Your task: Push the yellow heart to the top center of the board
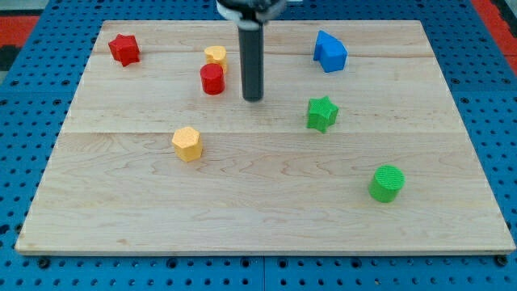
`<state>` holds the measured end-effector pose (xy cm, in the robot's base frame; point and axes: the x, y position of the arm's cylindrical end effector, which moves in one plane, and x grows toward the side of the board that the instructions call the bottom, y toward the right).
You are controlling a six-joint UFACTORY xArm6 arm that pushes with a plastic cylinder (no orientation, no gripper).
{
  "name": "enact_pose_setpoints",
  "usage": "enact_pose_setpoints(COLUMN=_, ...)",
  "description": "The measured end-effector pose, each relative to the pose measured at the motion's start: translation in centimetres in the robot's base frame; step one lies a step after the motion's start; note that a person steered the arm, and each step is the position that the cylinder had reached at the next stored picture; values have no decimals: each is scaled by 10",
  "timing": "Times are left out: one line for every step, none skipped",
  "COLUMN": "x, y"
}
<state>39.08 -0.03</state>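
The yellow heart (216, 55) lies near the view's top, left of centre, touching the red cylinder (212, 79) just below it. My tip (253, 99) rests on the board to the right of the red cylinder and below-right of the yellow heart, apart from both. The dark rod rises from the tip to the view's top edge.
A red star (124, 49) sits at the top left. A blue block (329, 52) sits at the top right. A green star (321, 113) is right of my tip. A yellow hexagon (187, 144) lies at the left middle. A green cylinder (387, 183) is at the lower right.
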Motion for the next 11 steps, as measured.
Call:
enact_pose_setpoints(x=-56, y=30)
enact_pose_setpoints(x=-105, y=26)
enact_pose_setpoints(x=-90, y=-35)
enact_pose_setpoints(x=-51, y=-87)
enact_pose_setpoints(x=-57, y=-136)
enact_pose_setpoints(x=-87, y=-144)
enact_pose_setpoints(x=-83, y=-38)
enact_pose_setpoints(x=-88, y=-13)
enact_pose_setpoints(x=-92, y=6)
enact_pose_setpoints(x=-116, y=10)
enact_pose_setpoints(x=-143, y=56)
